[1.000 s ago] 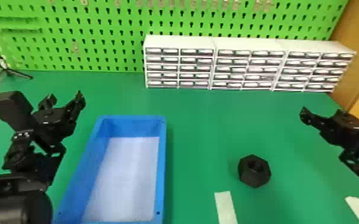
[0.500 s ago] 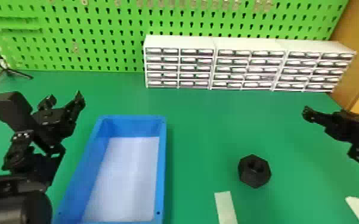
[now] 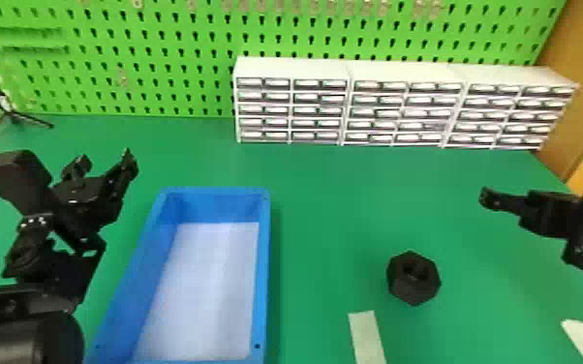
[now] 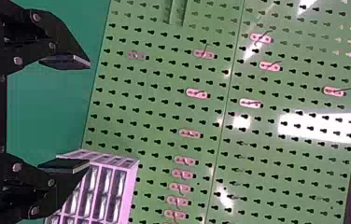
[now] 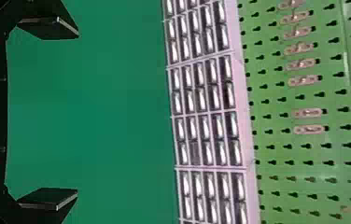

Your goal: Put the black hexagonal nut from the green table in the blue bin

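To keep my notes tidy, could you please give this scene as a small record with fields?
target: black hexagonal nut, on the green table, right of the blue bin
goal: nut in bin, not yet done
left pincer: open, left of the bin
right pincer: open, right of the nut
behind: white drawer units before a green pegboard
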Controlling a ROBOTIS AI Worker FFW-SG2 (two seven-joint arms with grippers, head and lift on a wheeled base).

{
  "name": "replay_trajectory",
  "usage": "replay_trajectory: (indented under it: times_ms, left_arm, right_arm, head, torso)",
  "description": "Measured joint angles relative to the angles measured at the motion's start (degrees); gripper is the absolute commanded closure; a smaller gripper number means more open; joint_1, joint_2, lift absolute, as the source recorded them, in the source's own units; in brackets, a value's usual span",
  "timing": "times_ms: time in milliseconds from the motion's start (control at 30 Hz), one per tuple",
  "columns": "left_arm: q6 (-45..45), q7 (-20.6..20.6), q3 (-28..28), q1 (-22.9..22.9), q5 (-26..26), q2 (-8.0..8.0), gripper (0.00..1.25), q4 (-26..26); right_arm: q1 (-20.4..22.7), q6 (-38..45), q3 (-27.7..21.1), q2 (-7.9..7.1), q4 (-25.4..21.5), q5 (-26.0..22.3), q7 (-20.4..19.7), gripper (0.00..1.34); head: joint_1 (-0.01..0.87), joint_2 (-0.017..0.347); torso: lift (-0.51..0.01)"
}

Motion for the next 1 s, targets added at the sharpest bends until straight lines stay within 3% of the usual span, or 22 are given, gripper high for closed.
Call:
replay_trajectory:
  times_ms: [367, 1000]
  left_arm:
    - [0.04, -0.01, 0.09, 0.28, 0.21, 0.00, 0.50, 0.00]
    - [0.07, -0.97, 0.57, 0.47, 0.53, 0.00, 0.50, 0.00]
  right_arm:
    - [1.15, 9.84, 3.77, 1.08, -4.34, 2.93, 0.00, 0.11]
    - [5.34, 15.44, 5.89, 3.12, -7.81, 4.23, 0.00, 0.11]
  head:
    - [0.692, 0.008]
    - [0.692, 0.008]
  torso:
    - [-0.097]
    - [-0.097]
